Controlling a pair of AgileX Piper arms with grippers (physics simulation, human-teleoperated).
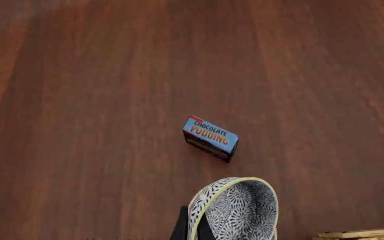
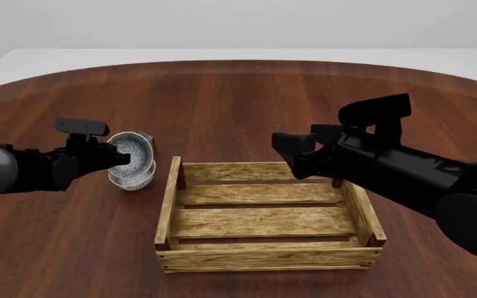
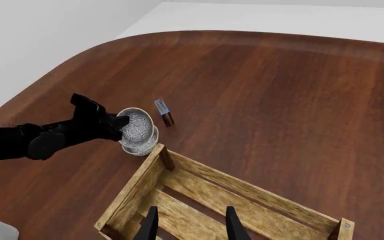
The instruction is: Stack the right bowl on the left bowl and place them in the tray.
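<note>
The two patterned bowls, black-and-white with a pale yellow-green rim (image 2: 131, 158), are not yet nested: only the upper one is clamped at the rim in my left gripper (image 2: 122, 155), over the other. In the front view the upper bowl looks tilted, its opening turned partly toward my left arm, and the lower bowl stands on the reddish-brown wooden tabletop (image 2: 247, 93). From my left wrist camera the upper bowl's rim and its speckled grey inside (image 1: 235, 210) fill the near edge, with one dark finger (image 1: 180, 227) pressed against the outer wall.

Just beside the bowls, on the side away from my left arm, lies the light-brown slatted wooden tray with darker corner posts (image 2: 268, 257). Its near corner is close to the bowls, with a little gap showing in the right wrist view (image 3: 145, 177).

My right gripper (image 3: 192, 227) hovers above the tray's inside, its two dark fingers spread apart with nothing between them; the slats show in the gap.

Beyond the bowls, farther out from my left gripper, a small blue and red box printed "CHOCOLATE PUDDING" (image 1: 210, 138) rests on the tabletop, apart from both bowls and tray. In the front view only its edge (image 2: 153, 146) peeks from behind the bowls.
</note>
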